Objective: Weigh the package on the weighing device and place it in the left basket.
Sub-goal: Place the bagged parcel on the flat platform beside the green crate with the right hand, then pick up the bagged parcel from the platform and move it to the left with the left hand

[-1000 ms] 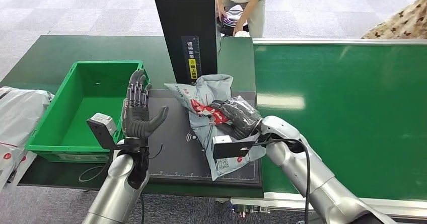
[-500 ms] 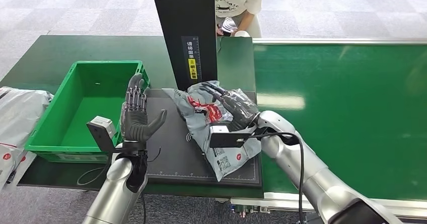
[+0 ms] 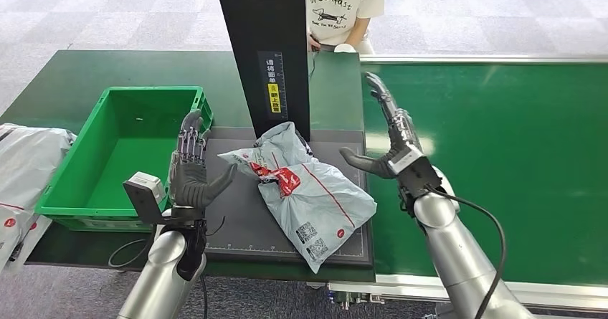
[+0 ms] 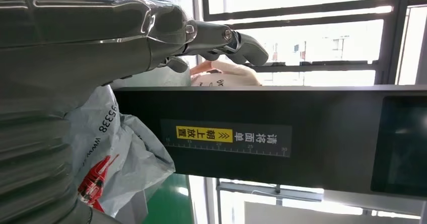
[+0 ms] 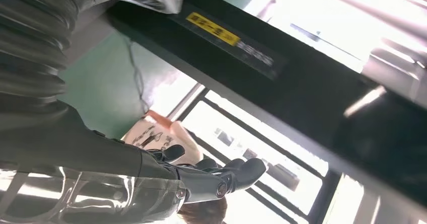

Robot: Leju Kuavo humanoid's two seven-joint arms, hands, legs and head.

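A grey plastic mail package (image 3: 301, 186) with a red label lies on the black weighing plate (image 3: 240, 218), in front of the black scanner column (image 3: 265, 43). My right hand (image 3: 391, 136) is raised above the green belt just right of the package, fingers spread and holding nothing. My left hand (image 3: 192, 165) stands upright and open at the plate's left edge, between the package and the green basket (image 3: 79, 190). In the left wrist view the package (image 4: 118, 158) shows beside the column (image 4: 262, 133), past my left hand (image 4: 151, 27). The right wrist view shows my right hand (image 5: 201, 176) under the column (image 5: 302, 88).
A person (image 3: 344, 7) stands behind the table at the far side. A heap of more grey packages (image 3: 21, 168) lies left of the basket. The green conveyor belt (image 3: 502, 161) stretches away to the right.
My right hand has let go of the package and lifted up and to the right. The package now lies flat on the plate. My left hand has barely moved.
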